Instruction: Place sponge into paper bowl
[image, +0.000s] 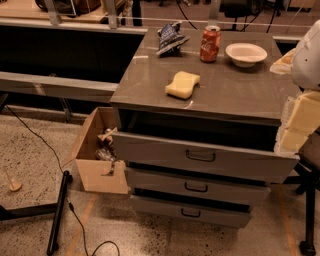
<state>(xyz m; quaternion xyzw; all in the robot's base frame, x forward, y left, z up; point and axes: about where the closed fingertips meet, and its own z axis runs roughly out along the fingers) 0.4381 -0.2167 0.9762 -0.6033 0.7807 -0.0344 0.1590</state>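
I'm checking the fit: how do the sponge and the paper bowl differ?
The sponge is pale yellow; the paper bowl is white. The sponge is a wavy-sided block lying flat; the paper bowl is round and hollow, open side up. The sponge looks slightly narrower than the paper bowl. Both rest apart on the cabinet top; the robot's hand is in view at the right.

Dim warm light, faint glare on the cabinet top (227, 86); jaws open at the right.
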